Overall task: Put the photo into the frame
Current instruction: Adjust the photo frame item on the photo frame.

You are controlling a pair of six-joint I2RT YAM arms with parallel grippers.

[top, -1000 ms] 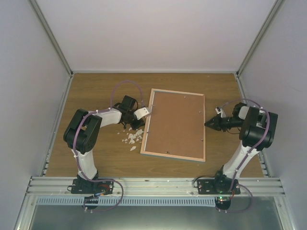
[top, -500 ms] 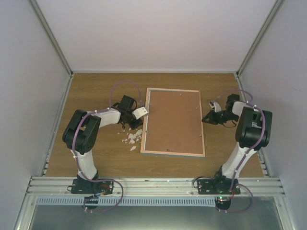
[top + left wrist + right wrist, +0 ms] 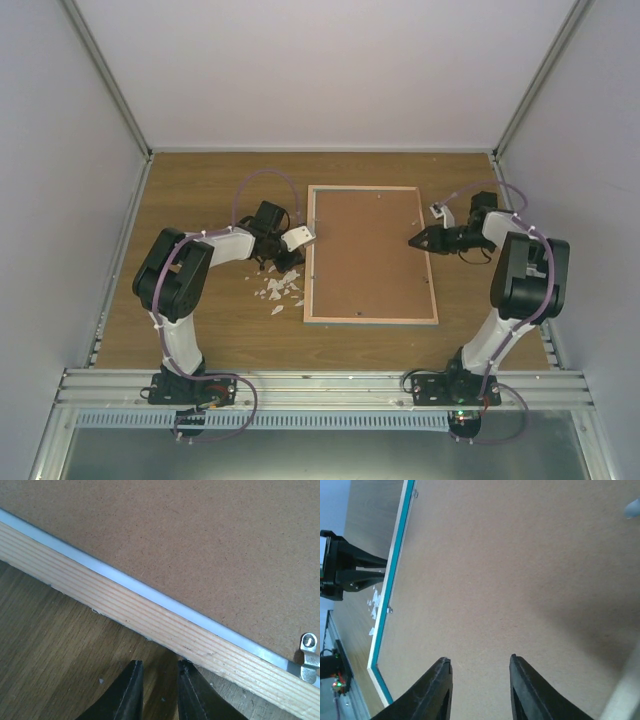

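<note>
Lying flat with its brown backing board upward, the frame (image 3: 368, 255) is resting at the middle of the wooden table (image 3: 200, 190), one short side being turned toward the table's near edge and the other toward its far edge. White scraps (image 3: 277, 290) are being seen scattered on the table just beside the near part of the frame's left side. Farther in, the left gripper (image 3: 157, 667) is being held low at that left side. Its fingers are being held narrowly spread with only bare table between them, the tips just beside the light wood rim. A metal tab (image 3: 310, 652) is being seen at the board's edge. Opposite, the right gripper (image 3: 412, 241) is being held over the frame's right side, its fingers spread and nothing being pinched.
</note>
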